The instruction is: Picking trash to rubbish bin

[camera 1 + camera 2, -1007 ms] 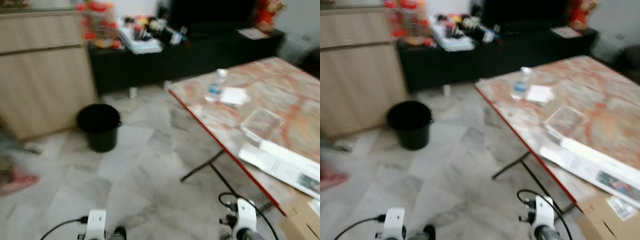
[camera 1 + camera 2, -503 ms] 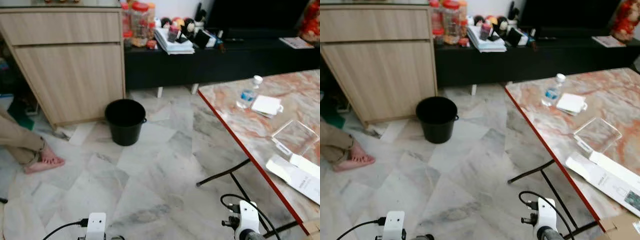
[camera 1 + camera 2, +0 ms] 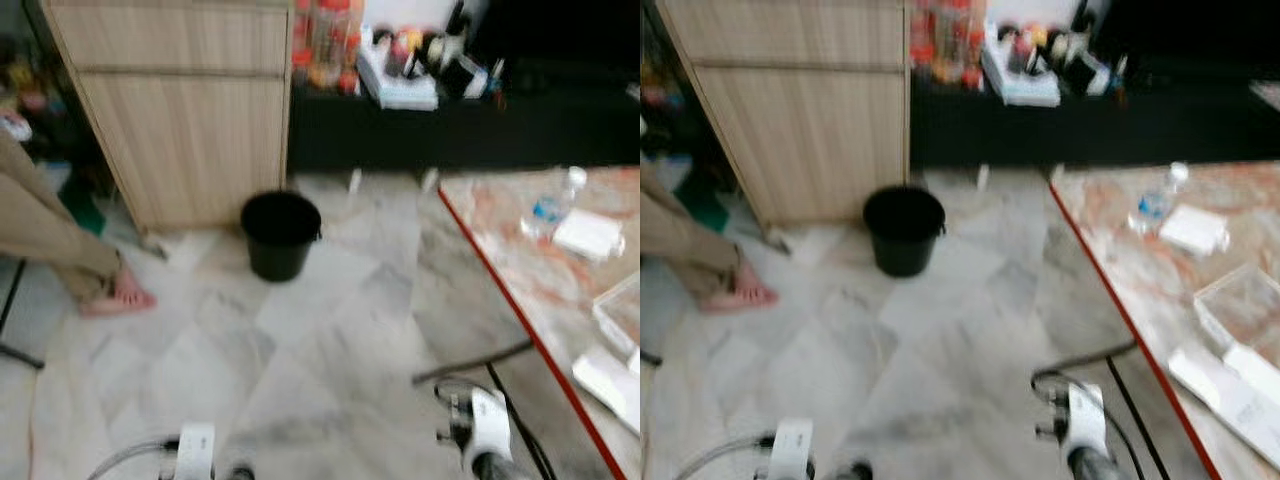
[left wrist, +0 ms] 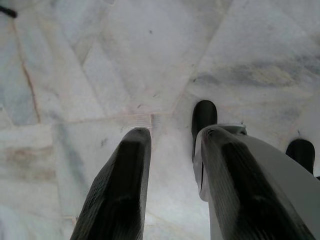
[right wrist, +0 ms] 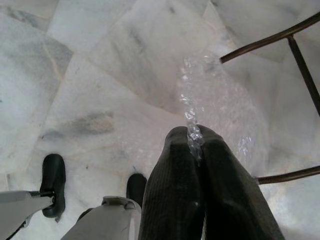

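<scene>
Floor: marble, blurring.
Right gripper: pinching plastic wrap.
Left gripper: hanging parted.
Bin: I'm judging it ahead, slightly left.

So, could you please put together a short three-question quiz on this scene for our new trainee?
1. True or false: the black bin stands on the floor in front of the wooden cabinet.
2. What is the right gripper holding?
A. a water bottle
B. a piece of clear plastic wrap
C. a white box
3. Fill in: the left gripper has its jaws ____ with nothing between them.

Key
1. True.
2. B: the clear plastic wrap is pinched between its shut jaws, hanging over the marble floor.
3. Open.
</scene>
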`<state>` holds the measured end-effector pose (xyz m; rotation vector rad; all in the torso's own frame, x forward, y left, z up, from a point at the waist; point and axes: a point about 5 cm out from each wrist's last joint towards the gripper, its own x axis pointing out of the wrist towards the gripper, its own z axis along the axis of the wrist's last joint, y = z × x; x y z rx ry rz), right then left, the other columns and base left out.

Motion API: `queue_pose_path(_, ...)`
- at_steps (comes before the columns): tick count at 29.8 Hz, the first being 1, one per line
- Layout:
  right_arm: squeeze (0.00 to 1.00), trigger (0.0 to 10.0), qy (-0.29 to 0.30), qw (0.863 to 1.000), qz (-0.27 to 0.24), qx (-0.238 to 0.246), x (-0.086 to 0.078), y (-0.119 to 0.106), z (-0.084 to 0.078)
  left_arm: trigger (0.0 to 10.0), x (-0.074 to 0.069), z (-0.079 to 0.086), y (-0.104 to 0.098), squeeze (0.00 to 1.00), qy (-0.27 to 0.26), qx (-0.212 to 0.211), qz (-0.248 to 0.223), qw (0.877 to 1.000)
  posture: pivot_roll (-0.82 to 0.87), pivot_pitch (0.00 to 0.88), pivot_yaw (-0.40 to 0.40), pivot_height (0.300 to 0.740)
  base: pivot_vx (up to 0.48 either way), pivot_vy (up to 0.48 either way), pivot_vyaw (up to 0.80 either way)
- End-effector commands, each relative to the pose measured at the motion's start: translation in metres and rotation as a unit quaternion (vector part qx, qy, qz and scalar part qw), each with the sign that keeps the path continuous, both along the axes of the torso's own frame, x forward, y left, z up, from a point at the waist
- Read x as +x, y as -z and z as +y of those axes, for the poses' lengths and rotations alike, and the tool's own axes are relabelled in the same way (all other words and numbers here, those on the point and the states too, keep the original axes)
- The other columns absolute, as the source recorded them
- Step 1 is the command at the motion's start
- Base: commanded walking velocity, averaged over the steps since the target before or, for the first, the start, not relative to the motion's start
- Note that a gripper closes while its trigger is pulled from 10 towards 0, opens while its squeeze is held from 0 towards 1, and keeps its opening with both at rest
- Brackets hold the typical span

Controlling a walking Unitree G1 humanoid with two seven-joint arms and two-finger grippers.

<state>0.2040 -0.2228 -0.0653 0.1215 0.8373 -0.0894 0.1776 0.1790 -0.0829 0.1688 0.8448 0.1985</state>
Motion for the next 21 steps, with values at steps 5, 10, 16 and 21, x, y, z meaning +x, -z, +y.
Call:
queue_pose_path(5,0.00,10.0,0.010,1.000,0.013,-0.006,-0.008,0.003,-0.007,10.0,-0.020,-0.011,0.011,0.00,0.008,-0.013,0.045,0.999,0.06,0.153,-0.184,0.740,0.000,0.000,0.53)
queue_pose_path(10,0.00,10.0,0.022,1.000,0.016,-0.004,-0.009,0.003,-0.008,10.0,-0.016,-0.010,0.009,0.00,0.013,-0.009,0.041,0.999,0.07,0.158,-0.185,0.740,0.000,0.000,0.00)
queue_pose_path(16,0.00,10.0,0.026,1.000,0.012,0.001,-0.007,0.003,-0.006,10.0,-0.010,-0.007,0.007,0.00,0.035,0.001,0.033,0.999,0.08,0.159,-0.176,0.740,0.000,0.000,0.00)
queue_pose_path(21,0.00,10.0,0.026,1.000,0.012,0.000,-0.007,0.003,-0.007,10.0,-0.011,-0.005,0.007,0.00,0.033,0.004,0.039,0.999,0.07,0.151,-0.164,0.740,0.000,0.000,0.00)
